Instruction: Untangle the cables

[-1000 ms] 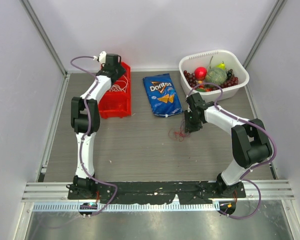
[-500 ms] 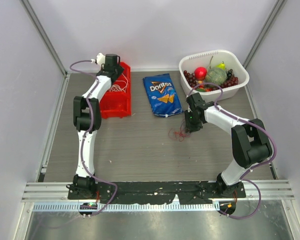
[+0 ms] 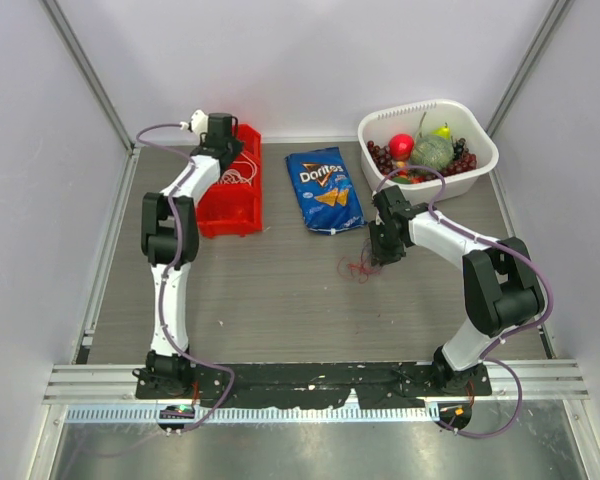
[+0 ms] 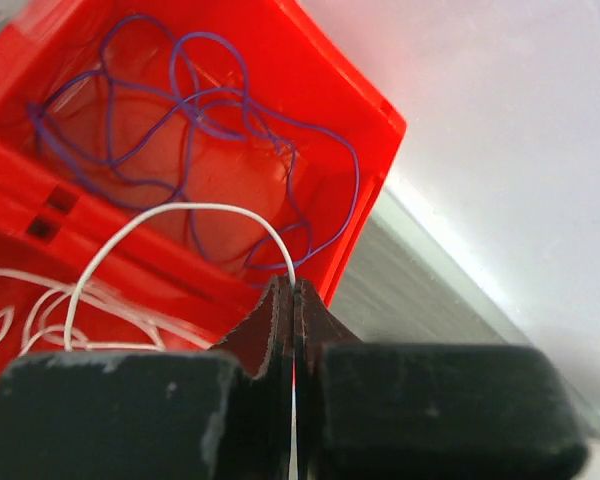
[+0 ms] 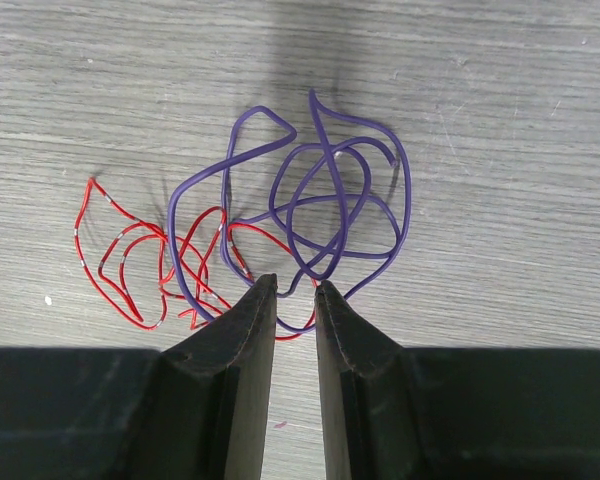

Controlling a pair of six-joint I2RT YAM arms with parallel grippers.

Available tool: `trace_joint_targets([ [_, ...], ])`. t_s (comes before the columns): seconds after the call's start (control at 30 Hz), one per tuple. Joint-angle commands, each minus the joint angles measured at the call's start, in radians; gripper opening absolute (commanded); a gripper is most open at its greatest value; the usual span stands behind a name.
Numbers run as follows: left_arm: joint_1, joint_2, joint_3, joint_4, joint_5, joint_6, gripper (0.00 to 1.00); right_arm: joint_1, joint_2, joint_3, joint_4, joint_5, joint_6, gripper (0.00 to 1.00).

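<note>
My left gripper [image 4: 293, 288] is shut on a white cable [image 4: 170, 212] above the back of a red crate [image 4: 280, 170]; the cable loops down into the crate, where a purple-blue cable [image 4: 210, 110] lies in loose loops. In the top view this gripper [image 3: 220, 128] is over the crate [image 3: 230, 195]. My right gripper [image 5: 296, 285] is slightly open, its tips just above a tangle of a purple cable [image 5: 320, 205] and a red cable [image 5: 150, 260] on the table. In the top view that tangle [image 3: 358, 266] lies just left of the right gripper [image 3: 382, 250].
A blue Doritos bag [image 3: 324, 189] lies between the crate and a white basket [image 3: 480, 150] of fruit at the back right. Grey walls close the table on the left, back and right.
My left gripper has shifted slightly toward the back wall over the crate, and closed on the white cable. The right arm has not visibly moved.
</note>
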Motion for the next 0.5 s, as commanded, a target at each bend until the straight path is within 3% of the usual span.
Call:
trace_joint_targets([
  [0.0,0.007,-0.199,-0.134,0.091,-0.006,0.043,0.00,0.003,-0.018,0.012,0.005,-0.003,-0.008,0.27],
  [0.27,0.028,-0.355,-0.427,0.136,0.023,-0.030,0.00,0.006,-0.017,0.006,0.015,-0.015,-0.005,0.28],
  [0.47,0.070,-0.263,-0.334,0.026,0.115,-0.115,0.00,0.005,-0.035,-0.006,0.005,-0.014,-0.002,0.27],
])
